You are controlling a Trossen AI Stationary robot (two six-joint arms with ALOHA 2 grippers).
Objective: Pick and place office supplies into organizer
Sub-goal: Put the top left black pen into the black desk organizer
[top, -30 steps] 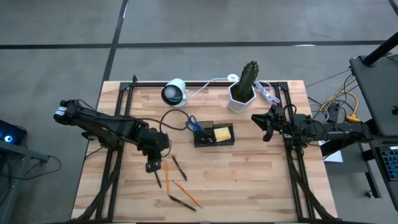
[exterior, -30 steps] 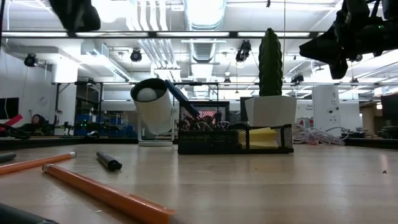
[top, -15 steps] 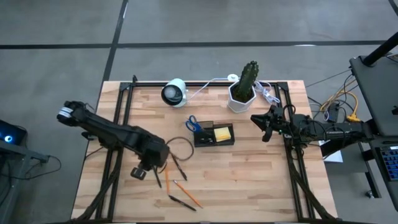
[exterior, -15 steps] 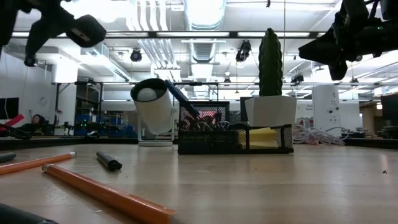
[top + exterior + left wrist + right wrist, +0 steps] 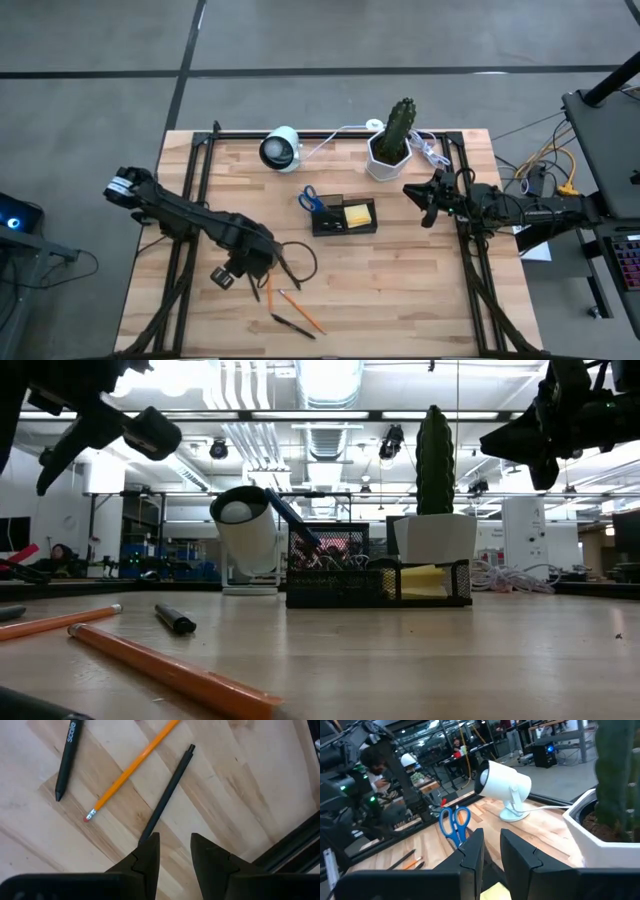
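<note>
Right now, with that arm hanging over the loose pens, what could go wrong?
The left gripper is above a black pen that lies very close to an orange pencil; closing there might nudge or catch both. The arm's looping black cable hangs near the other pens and could drag them.

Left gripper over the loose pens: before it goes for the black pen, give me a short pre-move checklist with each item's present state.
1. Left gripper empty, with a gap between its fingers: ok, nothing sits between them.
2. Black pen lined up with the gripper: ok, its near end lies just ahead of the fingers.
3. Pen free of neighbours: ok, the orange pencil lies close beside it but apart, and the dark marker is further off.
4. Organizer has room: cannot tell; scissors and yellow sticky-note pad are already in it.
5. Right gripper out of the way: ok, it hangs at the table's right side, by the cactus pot.
</note>
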